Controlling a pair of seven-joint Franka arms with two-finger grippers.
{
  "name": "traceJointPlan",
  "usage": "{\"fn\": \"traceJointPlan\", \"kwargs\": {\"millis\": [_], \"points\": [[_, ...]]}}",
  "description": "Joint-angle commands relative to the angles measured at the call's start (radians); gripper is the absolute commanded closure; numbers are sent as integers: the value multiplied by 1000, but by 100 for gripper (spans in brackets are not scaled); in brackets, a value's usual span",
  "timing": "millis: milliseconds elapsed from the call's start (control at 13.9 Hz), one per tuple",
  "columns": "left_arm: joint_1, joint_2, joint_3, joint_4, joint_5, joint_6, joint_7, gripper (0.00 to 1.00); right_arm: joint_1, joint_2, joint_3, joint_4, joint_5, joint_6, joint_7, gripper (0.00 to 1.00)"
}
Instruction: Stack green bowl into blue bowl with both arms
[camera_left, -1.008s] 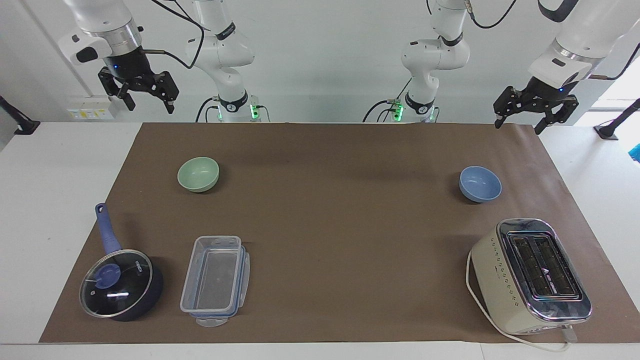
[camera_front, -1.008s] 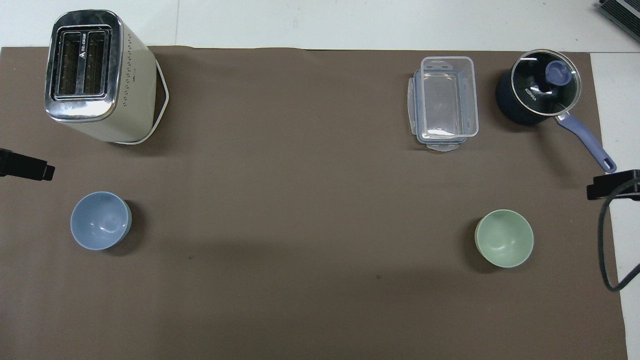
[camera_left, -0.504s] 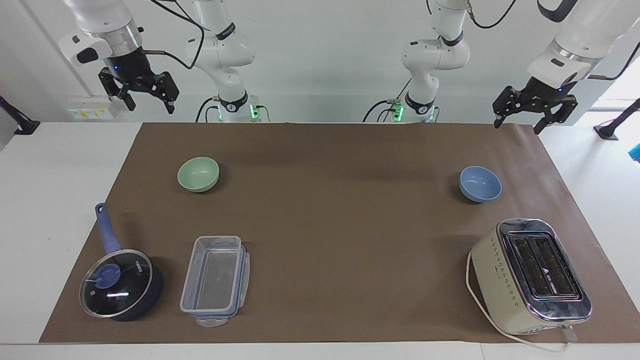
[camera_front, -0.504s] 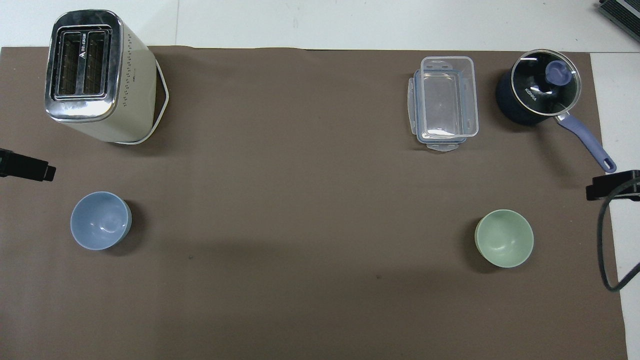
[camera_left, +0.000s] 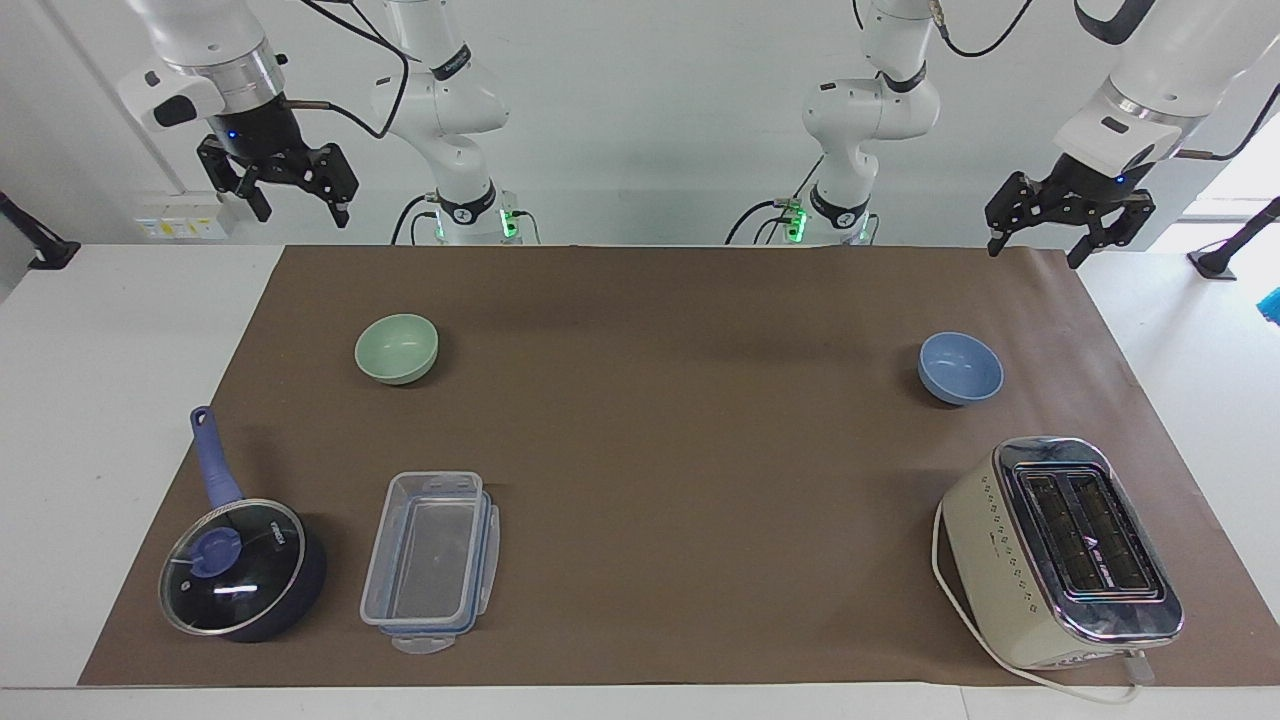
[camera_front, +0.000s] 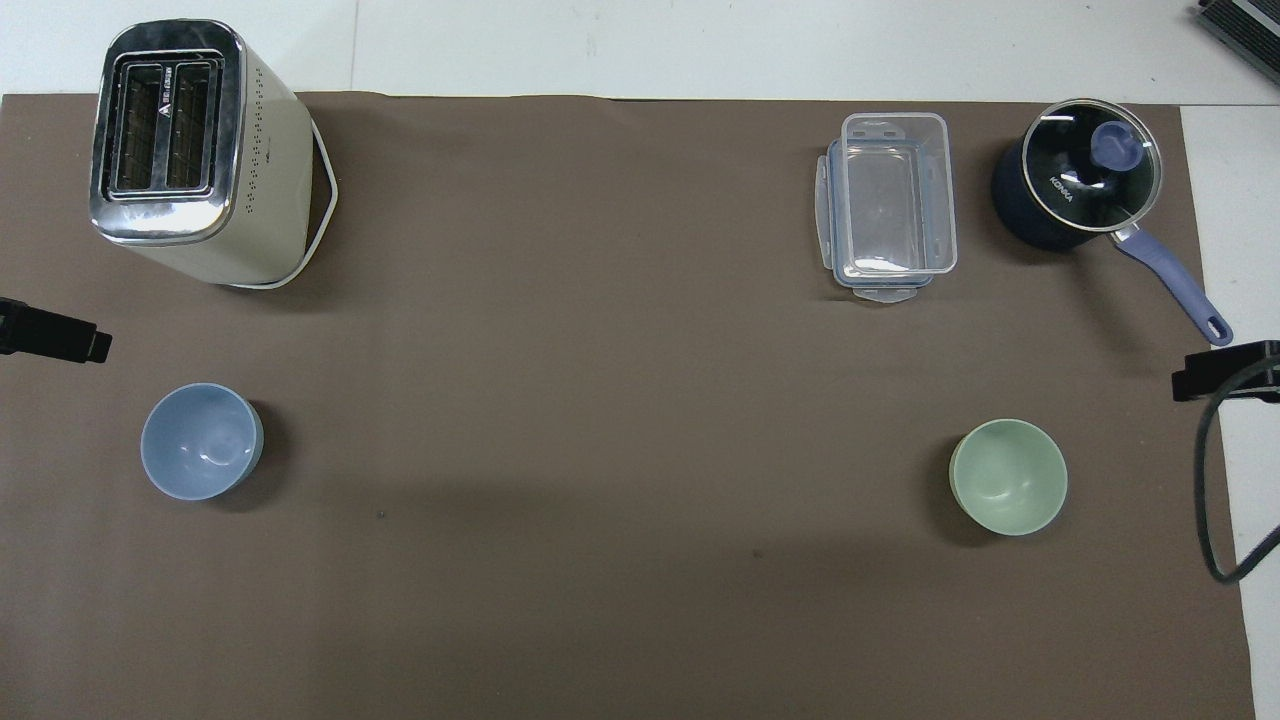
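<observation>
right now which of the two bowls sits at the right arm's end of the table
The green bowl, which lies nearer to the robots than the lidded saucepan. The blue bowl is at the left arm's end, by the toaster.

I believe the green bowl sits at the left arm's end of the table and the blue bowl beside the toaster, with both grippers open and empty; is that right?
Not quite: the green bowl sits at the right arm's end, nearer the robots than the saucepan, as the facing view shows. The blue bowl is by the toaster, and the left gripper and right gripper are open and empty.
</observation>
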Motion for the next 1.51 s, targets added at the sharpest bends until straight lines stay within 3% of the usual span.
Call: {"fn": "traceJointPlan", "kwargs": {"millis": [0,1008,1439], "points": [[2,-15,-4,-8,10,-10,-9,0,-9,-26,6,-31,-5,14,-17,0],[2,-23,-4,-22,10,-2,-3,0,-9,-27,5,-31,-5,12,-17,0],[12,-82,4,-161,-7,74,5,0,-9,-27,3,-31,-5,12,-17,0]]}}
